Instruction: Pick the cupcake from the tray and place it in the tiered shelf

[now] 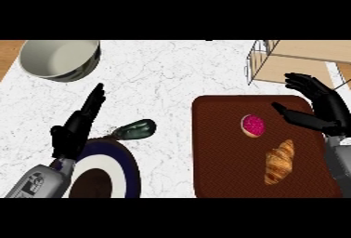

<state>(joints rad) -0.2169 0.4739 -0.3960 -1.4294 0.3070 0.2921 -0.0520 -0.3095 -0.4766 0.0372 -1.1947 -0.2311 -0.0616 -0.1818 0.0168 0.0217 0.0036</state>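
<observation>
- Two hands showing: right hand (321, 108) farther, fingers spread apart, cupcake (253, 125) just to its left on the tray (219, 153).
- Left hand (77, 125) rests open, straight-fingered.

The left hand (81, 121) sits at the near left, fingers straight and pointing far. The right hand (321, 108) is at the right, fingers spread, thumb pointing left.
</observation>
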